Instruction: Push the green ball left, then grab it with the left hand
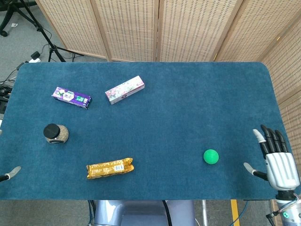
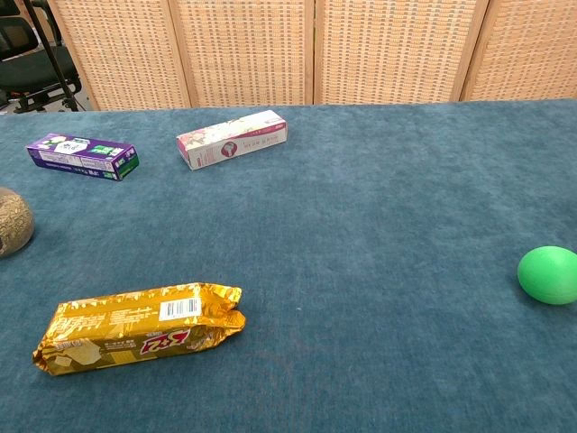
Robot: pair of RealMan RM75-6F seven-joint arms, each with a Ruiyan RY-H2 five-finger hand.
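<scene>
The green ball [image 1: 211,156] lies on the blue table [image 1: 188,108] at the front right; the chest view has it at the right edge [image 2: 548,274]. My right hand [image 1: 275,157] hovers at the table's right edge, to the right of the ball and apart from it. Its fingers are stretched out and spread, and it holds nothing. Of my left hand, only one fingertip [image 1: 12,172] pokes in at the front left edge, far from the ball. The chest view shows neither hand.
Left of the ball lies a gold snack packet [image 1: 109,168] [image 2: 140,327]. A dark-lidded jar [image 1: 56,133] [image 2: 13,221] stands at the left. A purple box [image 1: 71,97] [image 2: 81,155] and a floral white box [image 1: 124,89] [image 2: 232,139] lie further back.
</scene>
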